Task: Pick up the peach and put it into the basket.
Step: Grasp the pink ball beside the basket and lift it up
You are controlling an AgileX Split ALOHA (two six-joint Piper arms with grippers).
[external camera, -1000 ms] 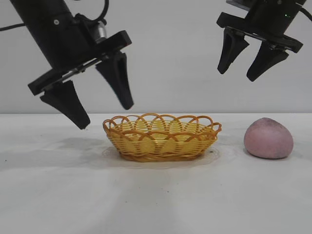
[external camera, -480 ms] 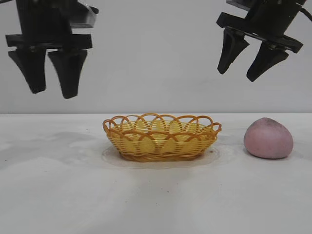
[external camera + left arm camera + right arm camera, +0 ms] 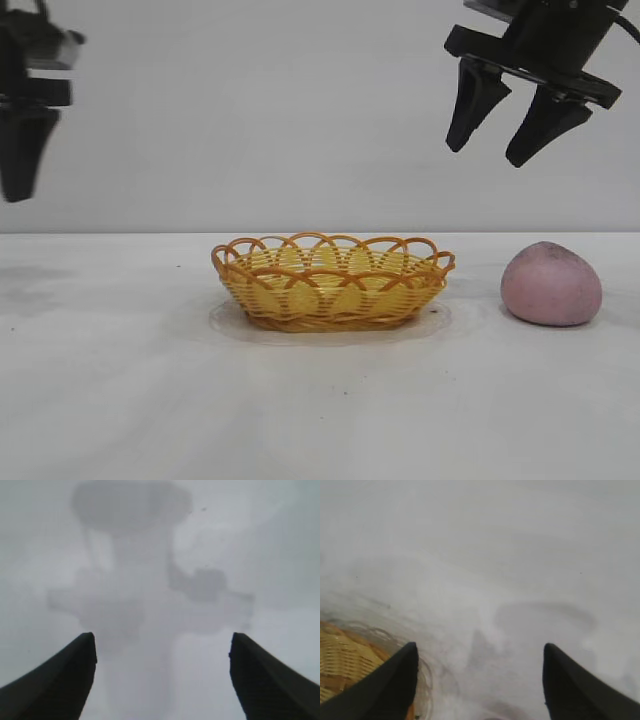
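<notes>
Peach point(image 3: 551, 284) sits untouched on worktop point(image 3: 320, 400), right of basket point(image 3: 332, 281), apart from it. Right hand point(image 3: 500, 150) hangs high between the two, fingers spread, holding nothing. Left hand point(image 3: 162, 677) at far left edge, high, fingers spread, holding nothing.

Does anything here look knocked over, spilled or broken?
Nothing stands out. The basket sits level and empty on the table. The peach rests whole on the table to its right, apart from it. Both grippers hang open and empty: the right gripper up between basket and peach, the left gripper at the far left edge.
</notes>
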